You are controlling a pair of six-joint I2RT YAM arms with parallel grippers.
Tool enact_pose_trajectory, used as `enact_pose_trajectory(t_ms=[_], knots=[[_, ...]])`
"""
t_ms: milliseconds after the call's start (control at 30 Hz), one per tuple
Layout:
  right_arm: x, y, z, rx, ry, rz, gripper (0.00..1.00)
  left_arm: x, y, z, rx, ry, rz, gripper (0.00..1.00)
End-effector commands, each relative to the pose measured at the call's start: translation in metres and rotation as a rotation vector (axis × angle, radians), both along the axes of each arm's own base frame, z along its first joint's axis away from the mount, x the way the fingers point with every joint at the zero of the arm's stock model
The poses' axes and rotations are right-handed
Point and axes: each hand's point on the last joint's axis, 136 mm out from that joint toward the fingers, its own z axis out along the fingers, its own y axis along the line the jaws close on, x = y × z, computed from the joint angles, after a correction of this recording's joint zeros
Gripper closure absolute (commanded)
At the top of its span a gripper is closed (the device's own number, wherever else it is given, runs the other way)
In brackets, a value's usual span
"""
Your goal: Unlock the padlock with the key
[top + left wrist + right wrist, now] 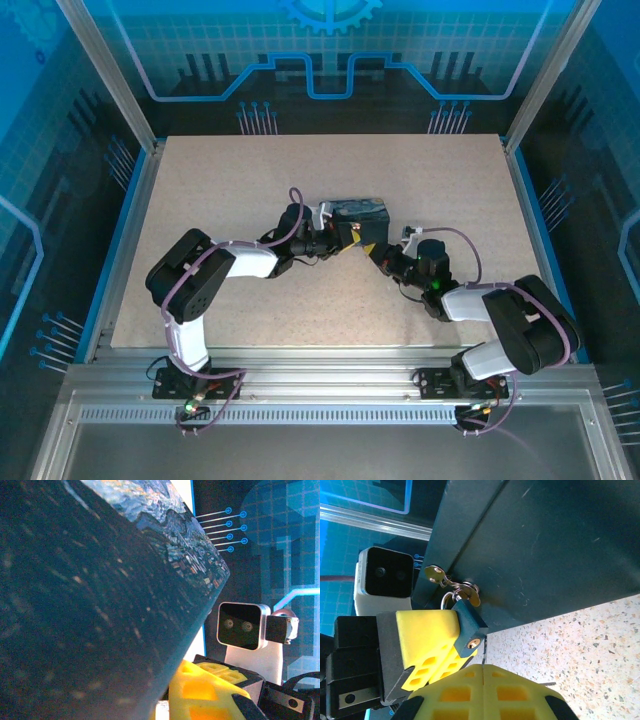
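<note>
Starting with the top view, note that both arms reach to the middle of the desk and meet nose to nose just near of a dark box. The left claw comes in from the left, the right claw from the right. Bare desk lies left, right and near; the box closes off the far side.

In the left wrist view, the box stands hard against the lens, with a yellow finger under its lower edge. Allow no swing toward the box.

In the right wrist view, the padlock is off the desk, its body flat against a yellow finger of the left claw, which appears clamped on it. This hold presents the keyhole to the right claw. The box's metal clasp hangs at the shackle, close against the box. The right claw's fingers are pressed together on something thin, likely the key. You will likely have to put the held key into the keyhole; free room lies on the near side.
</note>
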Motion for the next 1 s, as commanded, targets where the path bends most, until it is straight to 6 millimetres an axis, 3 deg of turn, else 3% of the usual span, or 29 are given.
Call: enact_pose_trajectory(t_ms=[0,967], knots=[[-0.003,0.003,0.009,0.024,-0.035,0.007,1.00,-0.003,-0.002,0.004,-0.030,-0.018,-0.030,0.99],[-0.006,0.001,0.018,0.040,-0.061,-0.009,1.00,-0.001,-0.004,0.004,-0.059,-0.014,-0.026,0.99]])
